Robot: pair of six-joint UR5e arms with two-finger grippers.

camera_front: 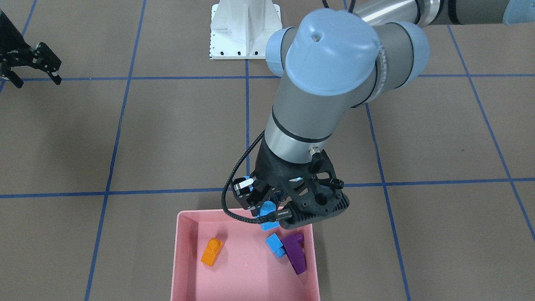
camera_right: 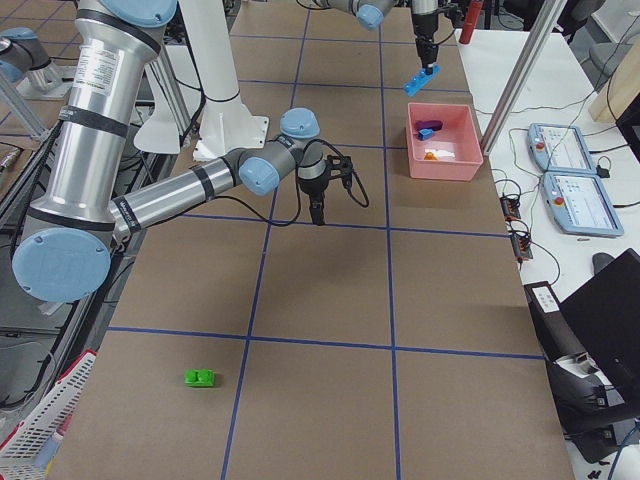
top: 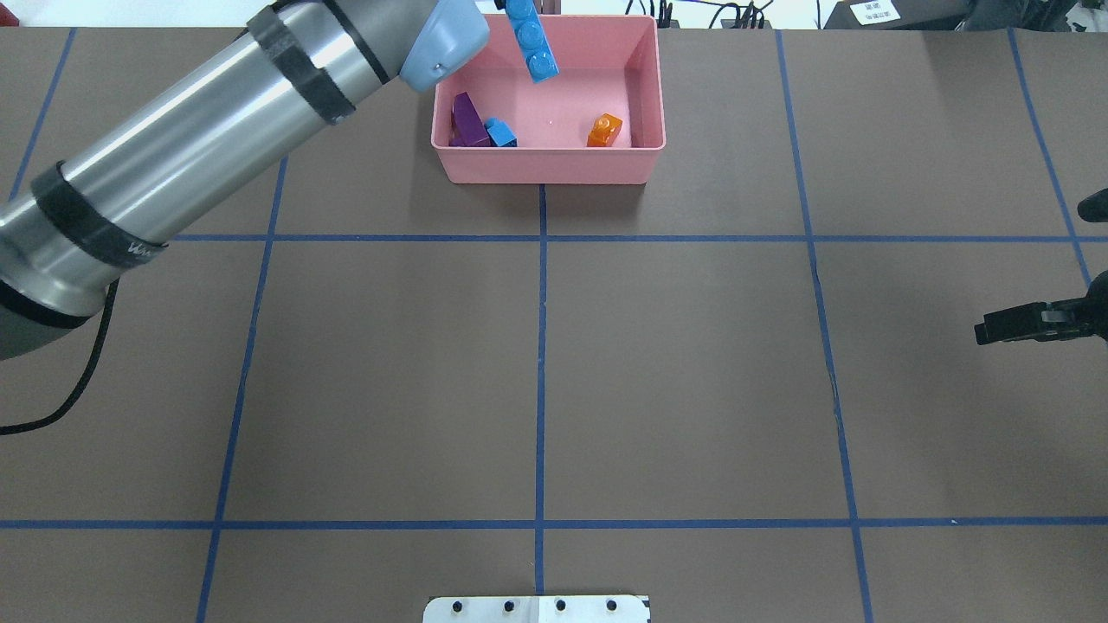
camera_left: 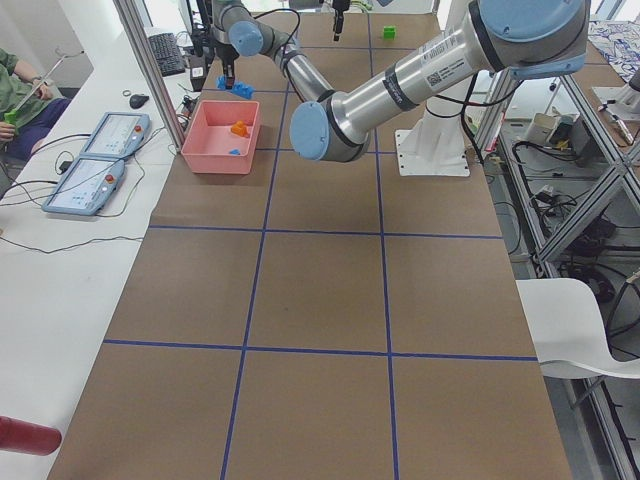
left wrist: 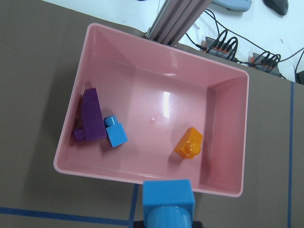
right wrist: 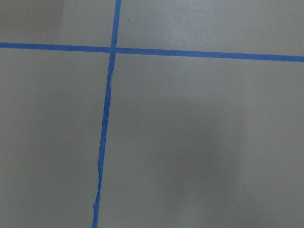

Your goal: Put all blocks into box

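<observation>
The long light blue block (left wrist: 168, 202) is gripped by the left gripper (camera_front: 265, 207), over the 6 o'clock rim of the box (left wrist: 228, 133) in the wrist view. Bare floor is left between the orange block (left wrist: 189, 144) and the purple block (left wrist: 91, 116). The right gripper (camera_front: 36, 79) is spread open, well apart.

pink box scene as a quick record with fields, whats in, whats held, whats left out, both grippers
box: shallow pink plastic tray
inside: orange studded brick, small light blue brick, purple sloped brick
left gripper: jaws shut on long light blue brick, held above the box
right gripper: jaws open, empty, off to the side
still out: green two-stud brick, on the table far from the box
</observation>
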